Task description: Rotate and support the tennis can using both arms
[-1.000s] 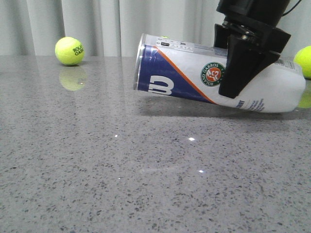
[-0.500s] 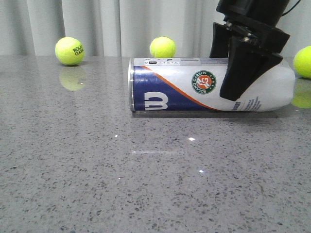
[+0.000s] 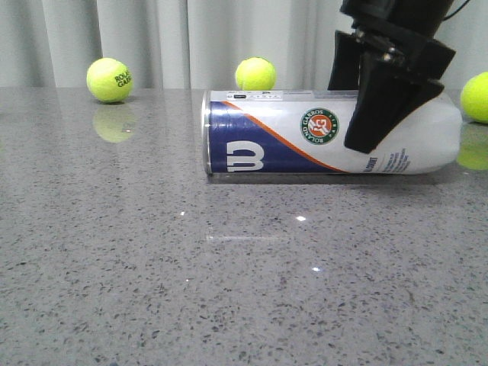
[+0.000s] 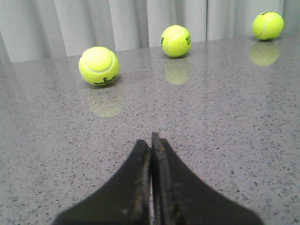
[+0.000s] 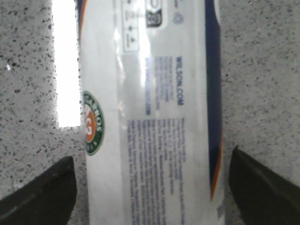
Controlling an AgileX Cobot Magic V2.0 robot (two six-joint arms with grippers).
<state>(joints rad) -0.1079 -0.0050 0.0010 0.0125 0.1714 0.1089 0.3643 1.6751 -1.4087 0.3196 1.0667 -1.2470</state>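
Observation:
The tennis can (image 3: pixel 290 142) lies flat on its side on the grey table (image 3: pixel 229 290), navy "W" end to the left, round emblem facing the front camera. My right gripper (image 3: pixel 364 114) comes down over the can's white right half with a finger on either side. In the right wrist view the can (image 5: pixel 150 117) runs between the two black fingers (image 5: pixel 40 194), and table shows in the gap on each side, so the right gripper (image 5: pixel 150 187) is open. My left gripper (image 4: pixel 151 140) is shut on nothing, low over bare table, away from the can.
Three yellow-green tennis balls rest near the back by the curtain: one at the left (image 3: pixel 109 79), one behind the can (image 3: pixel 255 74), one at the right edge (image 3: pixel 476 97). The left wrist view shows three balls (image 4: pixel 99 65) ahead of the shut fingers.
The can's navy end was raised earlier; it has come down and the can now lies level on the table. The right gripper stays over its right half.

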